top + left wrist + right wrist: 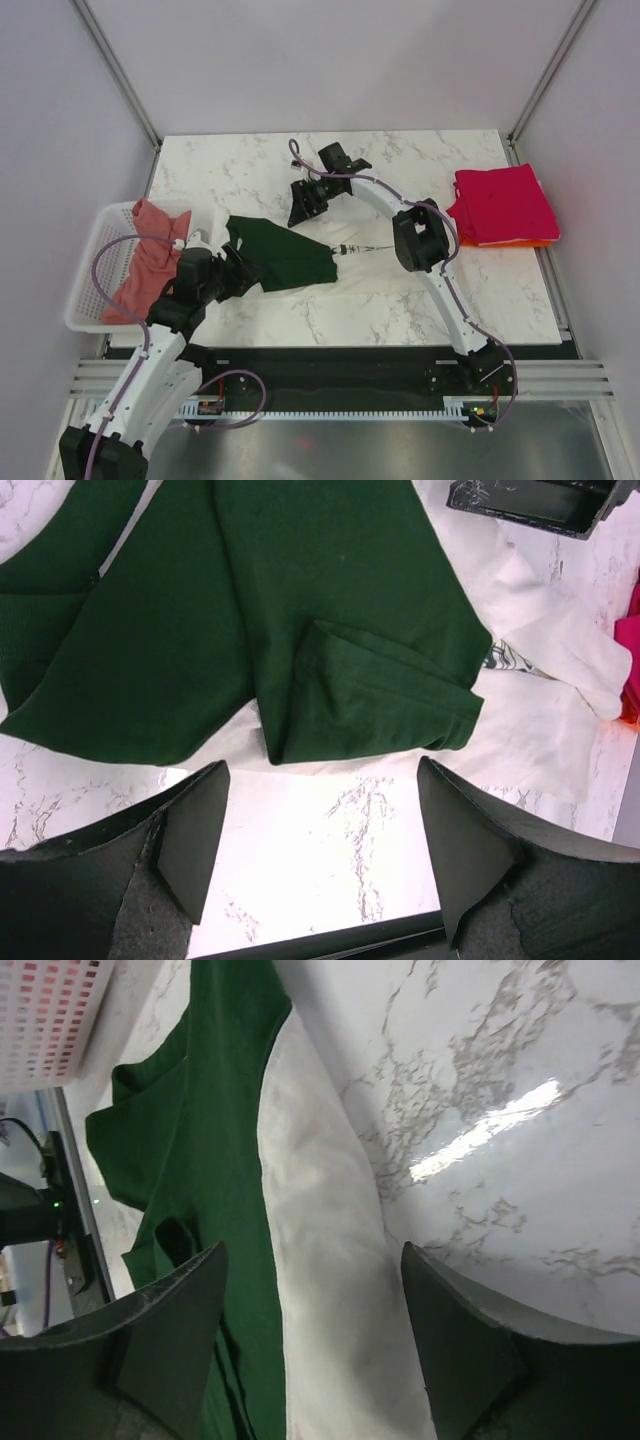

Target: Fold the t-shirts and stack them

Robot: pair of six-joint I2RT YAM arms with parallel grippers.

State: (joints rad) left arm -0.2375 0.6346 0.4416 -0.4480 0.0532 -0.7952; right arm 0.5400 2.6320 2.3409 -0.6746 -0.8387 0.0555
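Note:
The cream t-shirt with dark green sleeves (285, 258) lies crumpled on the marble table, left of centre, green cloth uppermost. My left gripper (238, 272) stands open at its near-left edge. In the left wrist view its fingertips (320, 830) frame bare marble, with the green sleeve (330, 620) just beyond them. My right gripper (304, 205) hovers open over the shirt's far side. In the right wrist view the open right gripper (310, 1310) has the cream cloth (325, 1260) beneath it, apart from both fingers. A folded magenta t-shirt (500, 200) rests on an orange one (510, 241) at the right.
A white lattice basket (88, 270) hangs off the table's left edge with a salmon-pink t-shirt (145, 262) in it; its corner shows as the basket (50, 1020) in the right wrist view. Metal frame posts rise at the table's back corners.

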